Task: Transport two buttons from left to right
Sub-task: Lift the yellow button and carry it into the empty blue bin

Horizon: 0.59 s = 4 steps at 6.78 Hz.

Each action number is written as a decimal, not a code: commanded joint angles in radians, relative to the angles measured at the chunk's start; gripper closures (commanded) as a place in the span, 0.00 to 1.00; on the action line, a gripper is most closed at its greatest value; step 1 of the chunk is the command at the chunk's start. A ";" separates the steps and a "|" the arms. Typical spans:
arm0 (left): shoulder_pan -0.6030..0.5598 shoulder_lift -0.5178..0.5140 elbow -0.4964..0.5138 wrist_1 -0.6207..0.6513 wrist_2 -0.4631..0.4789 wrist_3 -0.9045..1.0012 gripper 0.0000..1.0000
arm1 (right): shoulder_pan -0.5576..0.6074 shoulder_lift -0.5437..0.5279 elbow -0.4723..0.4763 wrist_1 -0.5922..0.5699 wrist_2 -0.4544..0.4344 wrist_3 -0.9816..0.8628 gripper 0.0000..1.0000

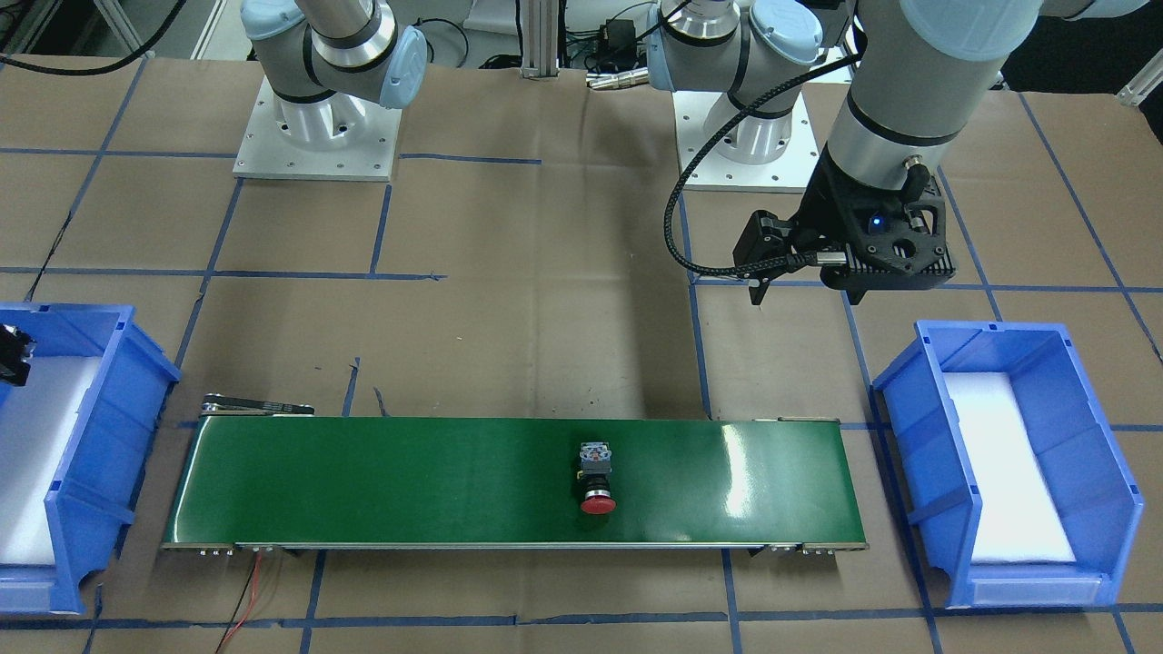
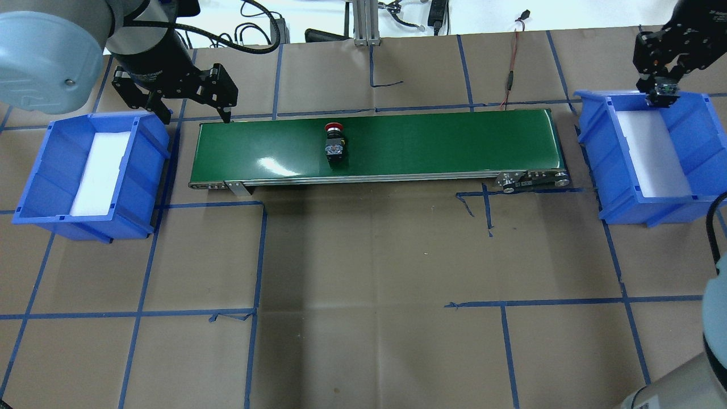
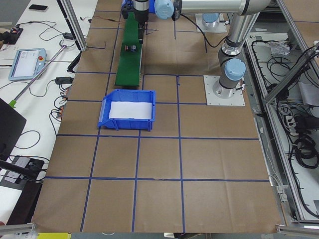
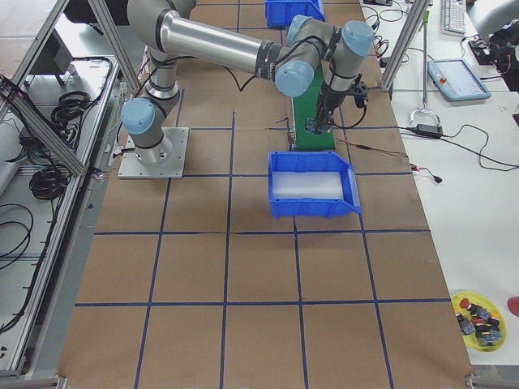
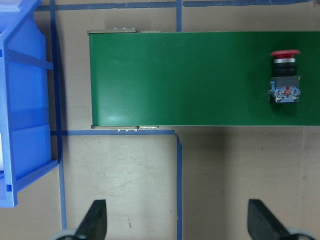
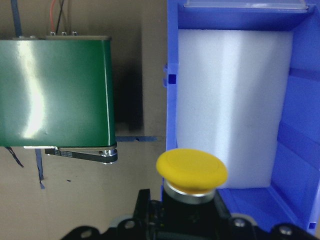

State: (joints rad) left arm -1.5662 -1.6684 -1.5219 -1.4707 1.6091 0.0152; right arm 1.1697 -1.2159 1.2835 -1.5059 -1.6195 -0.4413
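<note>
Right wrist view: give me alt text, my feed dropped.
The right gripper holds the yellow button over the blue bin's rim; white foam lines the bin. The green belt's end lies to the left, on brown paper.

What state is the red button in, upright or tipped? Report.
Tipped: the red button lies on its side on the green belt.

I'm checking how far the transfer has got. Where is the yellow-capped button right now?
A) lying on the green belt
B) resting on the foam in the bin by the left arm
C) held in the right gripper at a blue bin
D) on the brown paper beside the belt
C: the right wrist view shows the yellow-capped button clamped in the right gripper by the wall of the blue bin. Only the red-capped button lies on the green belt.
</note>
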 commanded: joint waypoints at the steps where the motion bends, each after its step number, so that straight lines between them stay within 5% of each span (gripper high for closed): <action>1: 0.000 -0.001 0.000 0.001 0.002 0.002 0.00 | -0.097 -0.011 0.133 -0.139 0.009 -0.187 1.00; 4: 0.000 -0.001 0.000 0.003 0.003 0.002 0.00 | -0.139 -0.033 0.431 -0.564 0.035 -0.253 0.99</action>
State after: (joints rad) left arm -1.5662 -1.6690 -1.5217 -1.4685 1.6110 0.0168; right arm 1.0460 -1.2507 1.6078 -1.9148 -1.5955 -0.6488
